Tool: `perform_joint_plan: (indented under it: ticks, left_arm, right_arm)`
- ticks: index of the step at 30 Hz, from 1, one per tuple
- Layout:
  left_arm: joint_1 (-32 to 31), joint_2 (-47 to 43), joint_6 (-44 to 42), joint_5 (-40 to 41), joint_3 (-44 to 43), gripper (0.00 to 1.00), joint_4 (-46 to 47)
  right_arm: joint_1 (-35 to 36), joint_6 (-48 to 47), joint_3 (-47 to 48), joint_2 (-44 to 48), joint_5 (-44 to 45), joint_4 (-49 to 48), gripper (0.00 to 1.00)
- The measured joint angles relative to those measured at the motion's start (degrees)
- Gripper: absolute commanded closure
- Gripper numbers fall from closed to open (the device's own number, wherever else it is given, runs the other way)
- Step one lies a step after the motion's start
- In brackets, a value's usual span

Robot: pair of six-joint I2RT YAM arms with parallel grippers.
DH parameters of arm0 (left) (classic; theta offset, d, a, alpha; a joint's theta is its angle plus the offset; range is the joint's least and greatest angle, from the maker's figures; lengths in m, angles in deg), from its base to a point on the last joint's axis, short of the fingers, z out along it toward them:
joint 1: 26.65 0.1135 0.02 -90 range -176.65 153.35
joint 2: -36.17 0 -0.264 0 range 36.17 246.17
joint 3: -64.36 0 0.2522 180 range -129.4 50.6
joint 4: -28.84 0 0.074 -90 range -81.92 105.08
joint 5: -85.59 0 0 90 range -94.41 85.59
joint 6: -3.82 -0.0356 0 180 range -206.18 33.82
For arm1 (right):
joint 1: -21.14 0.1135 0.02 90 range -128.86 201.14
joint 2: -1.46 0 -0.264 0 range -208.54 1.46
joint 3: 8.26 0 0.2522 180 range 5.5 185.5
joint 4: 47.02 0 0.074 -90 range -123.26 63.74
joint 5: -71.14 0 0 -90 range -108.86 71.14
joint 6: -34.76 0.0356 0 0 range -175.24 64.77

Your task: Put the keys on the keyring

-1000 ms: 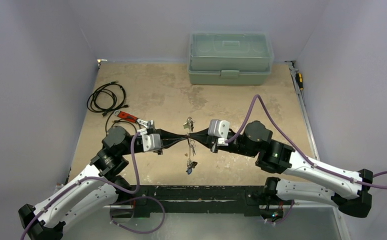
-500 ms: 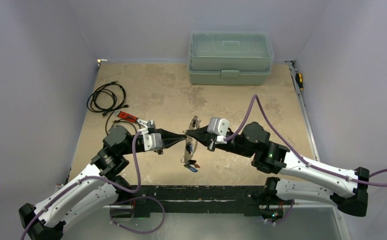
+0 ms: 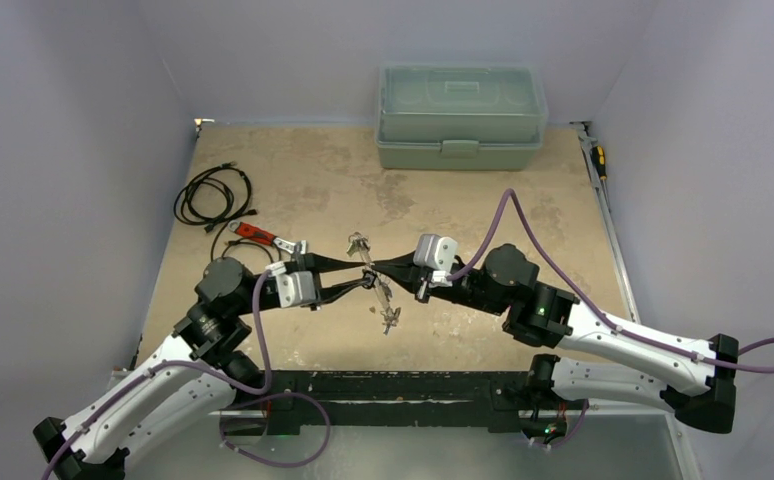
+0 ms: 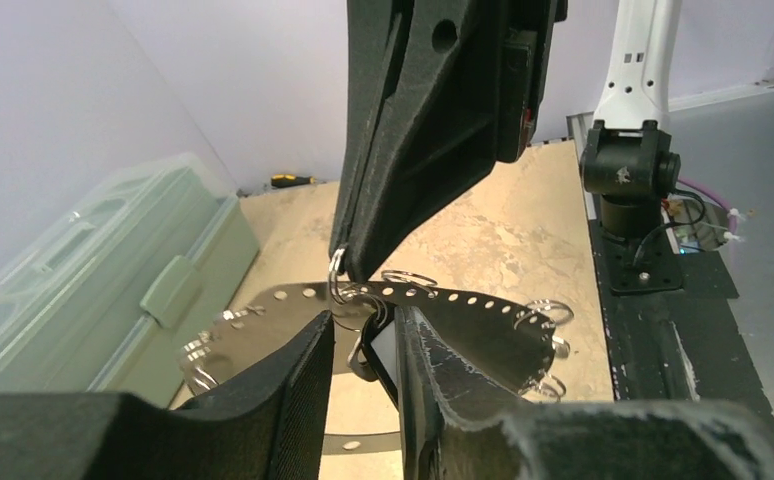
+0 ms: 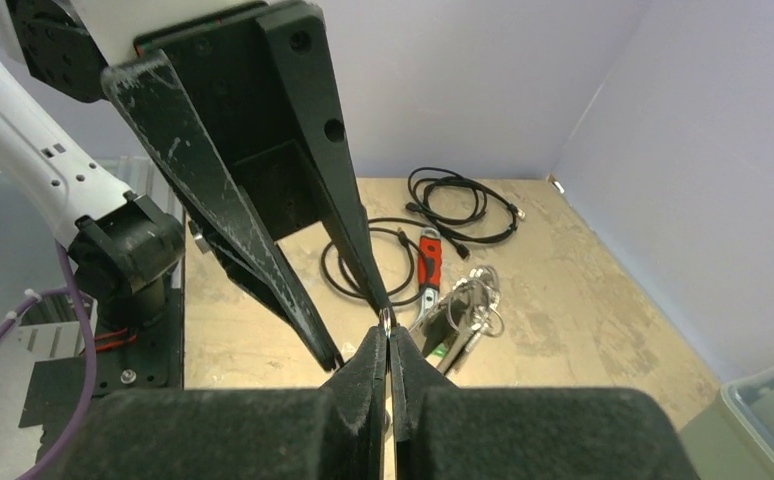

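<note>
The keyring (image 4: 483,320) hangs off the surface over the middle of the table (image 3: 293,180), held up between my two arms; on the left wrist camera I see it as a thin grey metal loop, a flat band dotted with small holes, roughly oval and lying tilted across the view, with small split rings threaded along its edge; the keys (image 5: 463,310) are already on it, bunched in silvery clusters, one towards the far side and one dangling towards the near edge in the overhead view; I cannot make out how many there are; my right gripper (image 5: 388,345) is pinched tight on the keyring's edge, at a spot where one small split ring sits right at the fingertips, and the loop hangs from that pinch; my left gripper (image 3: 366,274) comes in from the opposite side with its jaws parted, fingertips close up by the band, and a dark-and-white key head sits in the gap between them; I cannot tell whether either pad touches it; the two sets of fingertips nearly meet; just beyond my left wrist a red-handled wrench (image 3: 263,236) lies flat on the table, with a coiled black cable (image 3: 213,195) a little further back and to the left; a pale green lidded box (image 3: 461,115) stands against the far wall, well apart from everything else
</note>
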Motion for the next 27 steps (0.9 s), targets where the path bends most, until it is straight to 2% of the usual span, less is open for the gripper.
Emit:
perform_joint_plan:
  ticks: [9, 14, 27]
  left_arm:
    - [0.0, -3.1, 0.2, 2.0, 0.0, 0.68, 1.0]
    - [0.0, -3.0, 0.6, 2.1, 0.0, 0.72, 1.5]
    - [0.0, -0.2, 2.7, -0.6, 0.0, 0.72, 3.2]
  right_arm:
    - [0.0, 0.1, 0.0, 0.1, 0.0, 0.8, 1.00]
    - [0.0, 0.2, 0.0, 0.4, 0.0, 0.8, 1.00]
    - [0.0, 0.7, 0.0, 0.7, -0.7, 0.8, 1.00]
